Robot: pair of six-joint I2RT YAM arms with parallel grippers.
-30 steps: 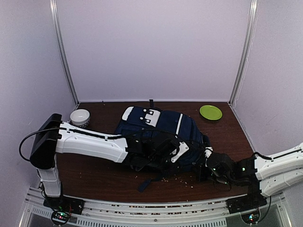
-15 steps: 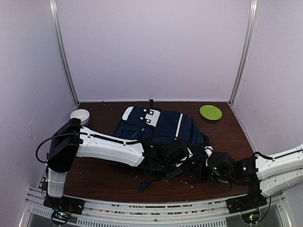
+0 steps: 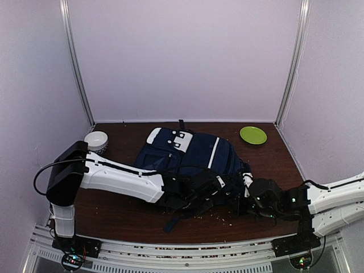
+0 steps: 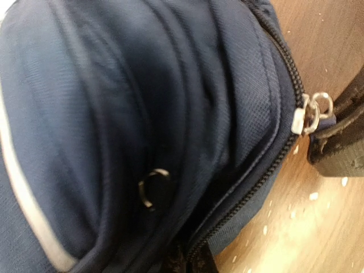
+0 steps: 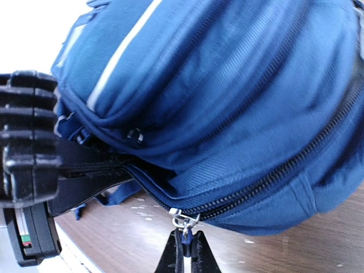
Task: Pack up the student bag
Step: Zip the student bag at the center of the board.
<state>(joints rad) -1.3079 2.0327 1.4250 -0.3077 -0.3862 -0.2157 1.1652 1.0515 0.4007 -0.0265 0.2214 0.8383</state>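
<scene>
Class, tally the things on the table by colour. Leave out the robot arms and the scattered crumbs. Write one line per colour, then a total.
Navy blue: 1, the student bag
White: 1, the bowl
Green: 1, the plate
Total: 3

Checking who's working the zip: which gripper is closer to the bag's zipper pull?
Right. The right gripper pinches the zipper pull at the near edge of the student bag; the left gripper is against the bag farther left, apart from the pull.
</scene>
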